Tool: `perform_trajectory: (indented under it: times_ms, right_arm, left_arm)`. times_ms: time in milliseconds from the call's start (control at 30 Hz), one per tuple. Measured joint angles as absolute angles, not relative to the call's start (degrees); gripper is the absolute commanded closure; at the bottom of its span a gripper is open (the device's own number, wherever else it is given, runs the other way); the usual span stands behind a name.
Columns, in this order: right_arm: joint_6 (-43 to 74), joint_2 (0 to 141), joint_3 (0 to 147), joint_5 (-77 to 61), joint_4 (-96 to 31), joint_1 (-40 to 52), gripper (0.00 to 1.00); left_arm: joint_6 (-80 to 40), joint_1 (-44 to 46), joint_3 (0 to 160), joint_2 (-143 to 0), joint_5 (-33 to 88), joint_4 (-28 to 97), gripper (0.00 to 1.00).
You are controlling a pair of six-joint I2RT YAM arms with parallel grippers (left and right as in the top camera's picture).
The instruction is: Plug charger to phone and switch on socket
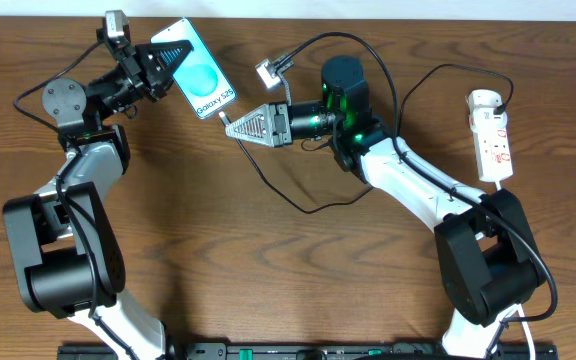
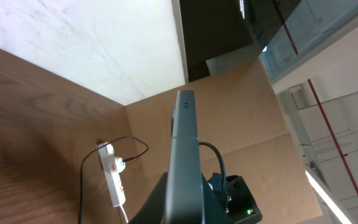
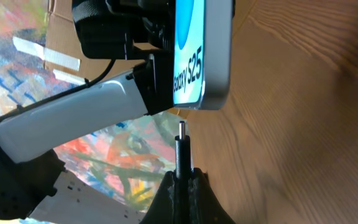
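The left end effector [image 1: 171,62] is clamped on the flat rectangular phone [image 1: 203,78] with a bright turquoise screen. It holds the phone at the far left of the brown wooden tabletop [image 1: 298,290], screen up in the overhead view. The white text end of the phone points toward the middle of the scene. In the left wrist view the phone shows edge-on between the dark fingers.

The right end effector [image 1: 234,125] sits just right of and nearer than the phone, its pale grey fingers drawn together to a narrow point. It grips the charger [image 3: 181,144], a thin black cable with a small connector tip. In the right wrist view the tip sticks out from between the closed fingers and aims at the short edge of the phone. The tip is just short of that edge, with a small gap visible between them. The thin black cable trails away in loops over the middle of the tabletop.

The white elongated socket [image 1: 491,135] with red marks lies at the far right of the tabletop, well apart from the phone. A thin black cable runs up to the socket's far end. Whether its switch is on cannot be told.
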State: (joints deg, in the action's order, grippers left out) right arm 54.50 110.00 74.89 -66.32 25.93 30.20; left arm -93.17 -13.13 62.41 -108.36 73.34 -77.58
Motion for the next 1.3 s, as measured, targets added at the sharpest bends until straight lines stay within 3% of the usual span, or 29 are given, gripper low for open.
perform_trajectory:
  times_ms: [1300]
  right_arm:
    - [56.86,110.0,74.89,-64.62,25.98,30.2,0.99]
  left_arm:
    - [-93.17,-13.08,62.41,-108.36,73.38,-77.58,0.93]
